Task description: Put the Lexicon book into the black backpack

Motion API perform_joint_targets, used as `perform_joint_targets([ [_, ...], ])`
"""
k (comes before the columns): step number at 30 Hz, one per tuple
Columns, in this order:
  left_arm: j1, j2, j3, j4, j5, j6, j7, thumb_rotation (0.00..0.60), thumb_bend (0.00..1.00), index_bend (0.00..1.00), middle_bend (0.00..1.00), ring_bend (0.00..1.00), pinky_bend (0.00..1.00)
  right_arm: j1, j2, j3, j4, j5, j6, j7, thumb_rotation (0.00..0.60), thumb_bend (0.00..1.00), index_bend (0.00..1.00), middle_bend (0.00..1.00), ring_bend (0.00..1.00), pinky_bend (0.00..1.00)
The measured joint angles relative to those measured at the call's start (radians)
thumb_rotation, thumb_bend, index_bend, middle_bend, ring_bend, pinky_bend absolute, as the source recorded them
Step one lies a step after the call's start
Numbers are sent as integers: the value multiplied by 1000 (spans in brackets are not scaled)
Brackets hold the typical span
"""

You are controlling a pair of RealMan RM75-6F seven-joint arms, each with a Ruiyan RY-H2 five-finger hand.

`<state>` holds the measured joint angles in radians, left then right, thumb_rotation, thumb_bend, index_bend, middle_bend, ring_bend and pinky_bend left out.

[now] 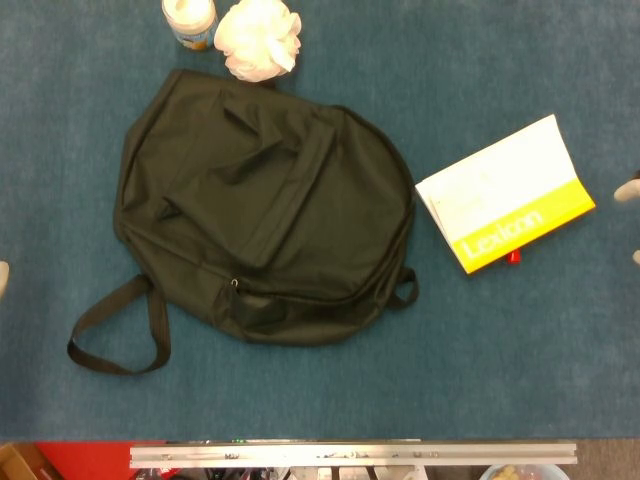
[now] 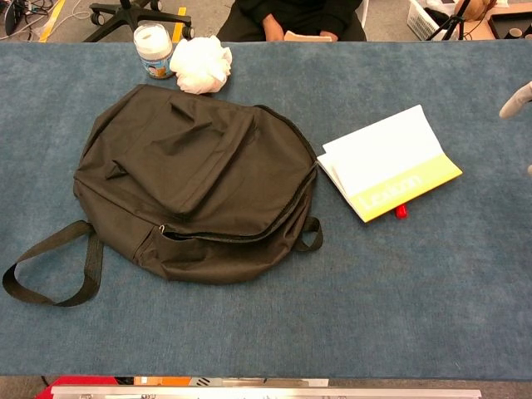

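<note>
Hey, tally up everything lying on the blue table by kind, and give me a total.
Backpack: 1
Book: 1
Jar: 1
White puff: 1
Small red thing under the book's edge: 1
Total: 5

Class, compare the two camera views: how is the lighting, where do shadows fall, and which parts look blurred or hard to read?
Head view: even light, soft focus; the black backpack reads as a dark mass, the Lexicon book cover looks overexposed. Chest view: sharper, folds in the backpack visible, only a thin shadow beneath the book; the right hand is cut off at the frame edge.
</note>
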<state>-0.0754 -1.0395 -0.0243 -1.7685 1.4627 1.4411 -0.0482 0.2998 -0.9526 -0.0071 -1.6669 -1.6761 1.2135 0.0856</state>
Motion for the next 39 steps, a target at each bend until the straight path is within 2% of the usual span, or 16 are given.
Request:
perform_joint_targets([
  [6, 4, 6, 5, -4, 0, 0, -6, 600, 328, 144, 127, 105, 121, 39, -52, -2, 39, 38, -88, -63, 600, 120, 319, 343, 250, 366],
  [15, 9, 5, 10, 2, -3, -1, -10, 600, 329, 144, 127, 105, 122, 79, -164, 18, 116, 118, -159, -174, 600, 98, 284, 303, 186, 362],
  [17, 9, 4, 10, 5, -4, -2, -13, 600, 328, 144, 127, 106, 121, 88, -191, 25, 139, 145, -177, -191, 600, 92, 279, 296, 173, 341],
  [20, 9, 3, 10, 9, -4, -5, -16, 600, 328, 144, 127, 106, 122, 100, -224, 33, 168, 176, -198, -227, 600, 78, 256, 279, 147, 248],
  [24, 8, 0, 10, 18, 0, -5, -24, 600, 328, 144, 129, 106, 122, 113, -273, 41, 200, 199, -209, -289, 600, 65, 252, 276, 127, 156],
  [29, 11, -3, 10, 27, -2, -3, -36, 600, 328, 144, 129, 106, 122, 126, -333, 47, 246, 215, -205, -356, 600, 63, 251, 275, 125, 139],
  [39, 15, -9, 11, 49, 2, 0, -63, 600, 328, 146, 133, 107, 122, 131, -452, 43, 381, 216, -168, -400, 600, 62, 251, 273, 123, 138],
])
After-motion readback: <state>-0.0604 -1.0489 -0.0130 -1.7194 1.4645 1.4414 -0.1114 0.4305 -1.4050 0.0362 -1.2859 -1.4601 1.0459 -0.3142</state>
